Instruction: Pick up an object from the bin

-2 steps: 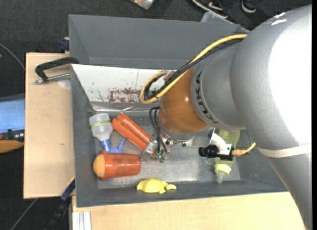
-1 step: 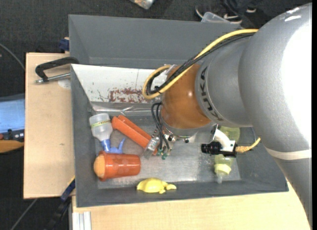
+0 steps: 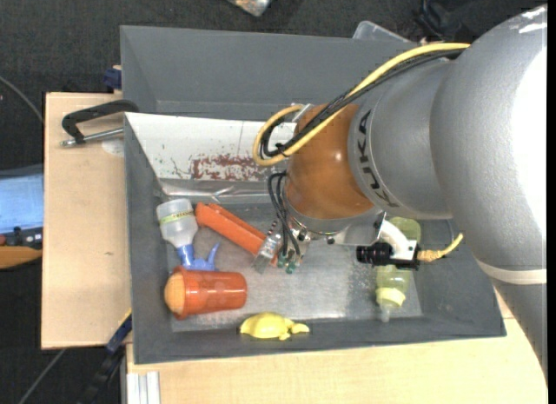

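Our gripper (image 3: pixel 280 254) hangs at the lower-right end of an orange stick (image 3: pixel 228 225) slanting away up-left; how wide it stands, we cannot tell

Even overhead light; bright sheen on the arm (image 3: pixel 486 133); soft shadow beneath it on the bin (image 3: pixel 334 294) floor.

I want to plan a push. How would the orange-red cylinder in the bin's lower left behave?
The orange-red cylinder lies on its round side, so it would probably roll. Its surface looks smooth, so it may slip when grasped.
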Motion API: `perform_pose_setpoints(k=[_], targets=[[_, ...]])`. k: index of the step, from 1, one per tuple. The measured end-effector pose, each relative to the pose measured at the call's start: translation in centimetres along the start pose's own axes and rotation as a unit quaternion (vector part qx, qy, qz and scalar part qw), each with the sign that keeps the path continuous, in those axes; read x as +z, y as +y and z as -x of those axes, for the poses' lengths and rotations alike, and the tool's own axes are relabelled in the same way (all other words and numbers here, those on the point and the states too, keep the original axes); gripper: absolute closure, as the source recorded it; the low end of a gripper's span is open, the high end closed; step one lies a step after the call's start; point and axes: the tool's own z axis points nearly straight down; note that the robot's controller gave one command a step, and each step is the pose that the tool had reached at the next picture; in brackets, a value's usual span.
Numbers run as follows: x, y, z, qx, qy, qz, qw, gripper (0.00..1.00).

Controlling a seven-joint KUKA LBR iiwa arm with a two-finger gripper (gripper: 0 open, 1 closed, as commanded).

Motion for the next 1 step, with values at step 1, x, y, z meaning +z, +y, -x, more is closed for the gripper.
perform_pose_setpoints(k=[1], targets=[[-1.15, 0.03, 0.03, 0.000, -0.0003, 0.000, 1.0000, 1.00]])
